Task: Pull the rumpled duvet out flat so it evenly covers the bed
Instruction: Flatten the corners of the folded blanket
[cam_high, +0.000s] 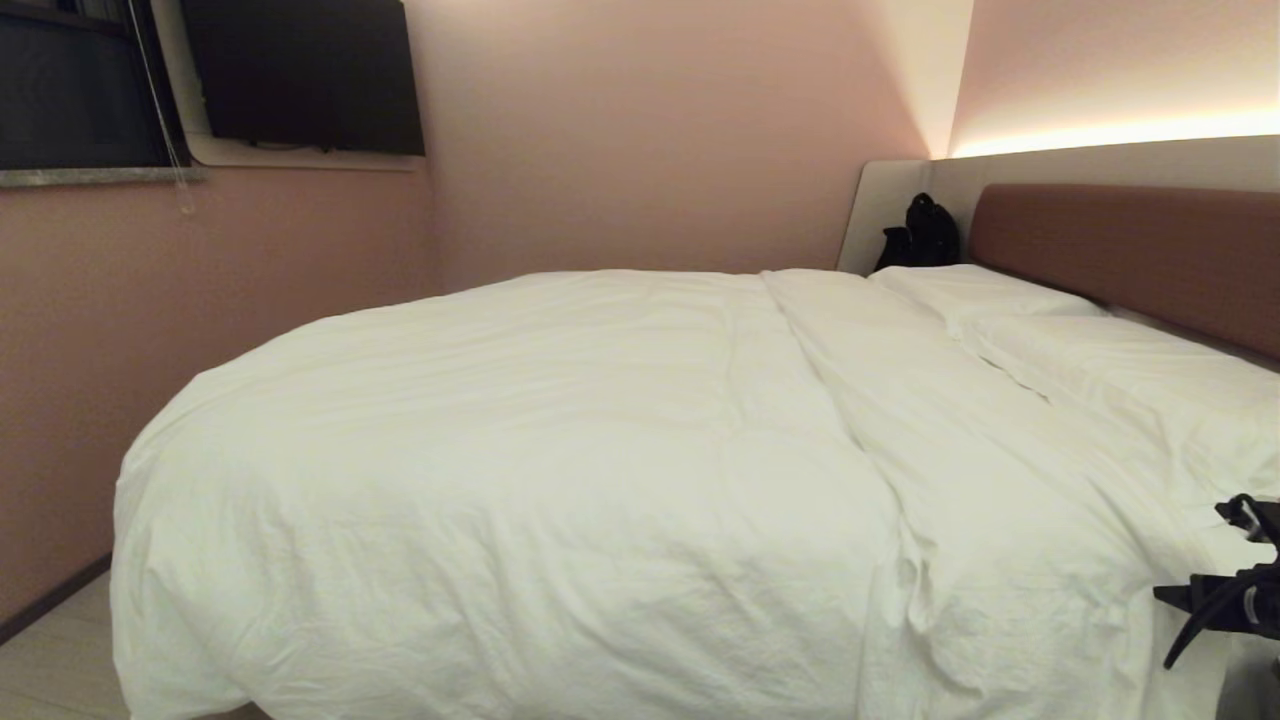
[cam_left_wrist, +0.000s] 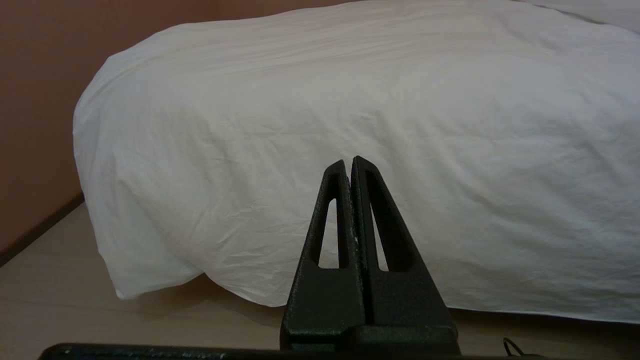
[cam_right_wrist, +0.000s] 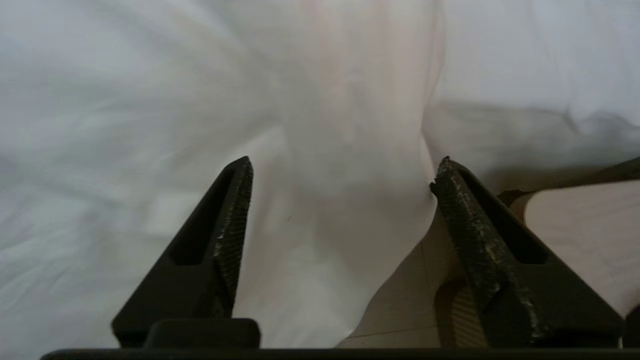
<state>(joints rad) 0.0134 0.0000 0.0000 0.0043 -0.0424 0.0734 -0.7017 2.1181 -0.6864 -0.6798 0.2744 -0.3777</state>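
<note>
Big low bed (cam_high: 1120, 235) w/ a brown padded headboard at the far right end. A puffy white duvet (cam_high: 560, 470) lies right on the bed and covers most of it. The duvet hangs over the near side and the left end, almost down to the floor (cam_left_wrist: 60, 305). A long fold runs across the duvet near the headboard end. Two white pillows (cam_high: 1000, 300) lie on the bed by the headboard, just past the duvet's edge. The floor is pale wood; the duvet's hanging edge comes close to it.
</note>
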